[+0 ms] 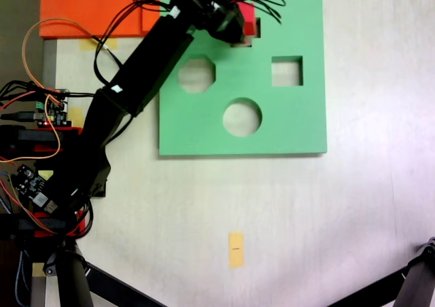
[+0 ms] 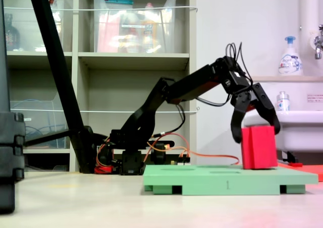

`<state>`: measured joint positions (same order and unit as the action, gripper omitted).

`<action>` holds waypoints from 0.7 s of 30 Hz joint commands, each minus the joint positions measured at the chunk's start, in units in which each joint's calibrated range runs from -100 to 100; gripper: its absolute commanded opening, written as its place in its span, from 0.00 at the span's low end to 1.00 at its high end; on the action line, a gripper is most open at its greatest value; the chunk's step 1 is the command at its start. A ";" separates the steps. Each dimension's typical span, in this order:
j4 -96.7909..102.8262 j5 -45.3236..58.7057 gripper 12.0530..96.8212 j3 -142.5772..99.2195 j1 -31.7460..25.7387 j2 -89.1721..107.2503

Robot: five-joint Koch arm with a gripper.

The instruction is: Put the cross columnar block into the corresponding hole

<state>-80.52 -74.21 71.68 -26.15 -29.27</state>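
Fixed view from the side: the gripper (image 2: 256,128), jaws spread w/ tips at either side of the cross columnar block (image 2: 259,147), hangs over the red piece, which stands upright on the green foam board (image 2: 222,180) nr its far edge.
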 commanded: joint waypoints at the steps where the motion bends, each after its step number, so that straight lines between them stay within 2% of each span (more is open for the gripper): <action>1: 7.00 0.20 0.32 2.80 -0.63 1.20; 21: 1.90 0.63 0.34 2.70 0.78 3.02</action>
<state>-78.66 -73.97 71.68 -25.71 -29.55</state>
